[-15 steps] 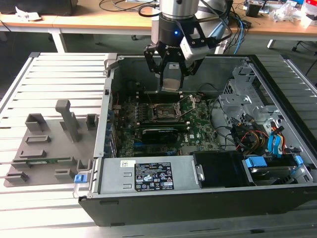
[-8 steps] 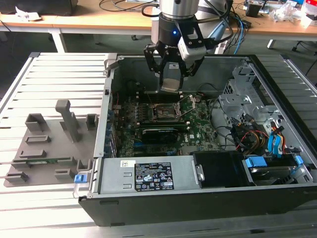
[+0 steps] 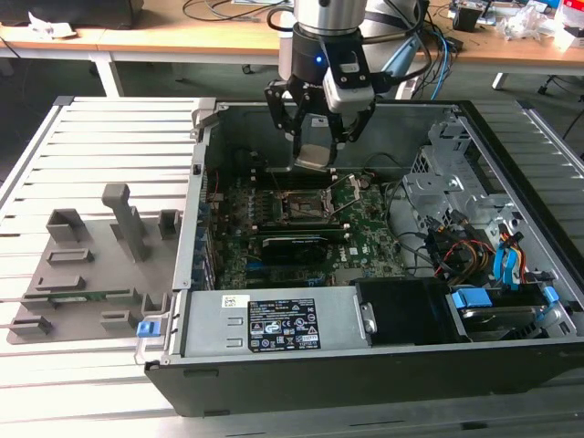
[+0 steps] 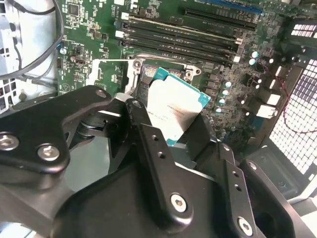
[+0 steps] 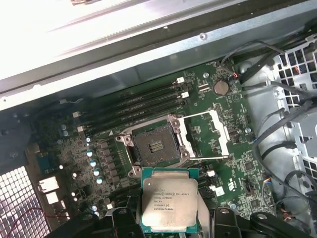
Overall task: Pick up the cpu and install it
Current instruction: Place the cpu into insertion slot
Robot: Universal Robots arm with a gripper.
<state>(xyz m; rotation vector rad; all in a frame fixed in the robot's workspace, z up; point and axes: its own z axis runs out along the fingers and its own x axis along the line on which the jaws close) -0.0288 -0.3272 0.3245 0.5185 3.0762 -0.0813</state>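
The slatted metal counter [image 3: 100, 137] carries an open black computer case [image 3: 365, 383], which fills the exterior view from its centre out to three o'clock. A flat grey holder tray [image 3: 82, 283] with upright blocks lies on the counter at nine o'clock of the case. Inside the case the green motherboard [image 3: 365, 228] lies flat, and it also shows in both wrist views [image 4: 94, 49] [image 5: 233, 163]. A silver labelled box [image 3: 274, 324] sits at six o'clock of the board, and a drive bay with blue tabs [image 3: 474, 299] sits at four o'clock. The arm [image 3: 328, 23] comes down from twelve o'clock in the exterior view and ends over the middle of the board. Its black fingers [image 3: 290, 128] [image 4: 148, 134] are closed narrowly on the cpu [image 3: 313, 155] [image 4: 173, 106] [image 5: 169, 201], gripping it by two opposite edges. The chip's pale metal top faces the first wrist view, and its green rim shows around the metal. Rows of long dark memory slots [image 5: 143, 106] [image 4: 188, 37] run beside the socket [image 3: 306, 205] [image 5: 154, 145]. The socket stands uncovered, its metal load frame [image 5: 205, 136] [image 3: 349, 187] swung open to one side. In the exterior view the cpu hangs in the air at twelve o'clock of the socket, near it but not seated and not touching the board. A round coin cell [image 5: 221, 88] sits on the board beyond the open frame.
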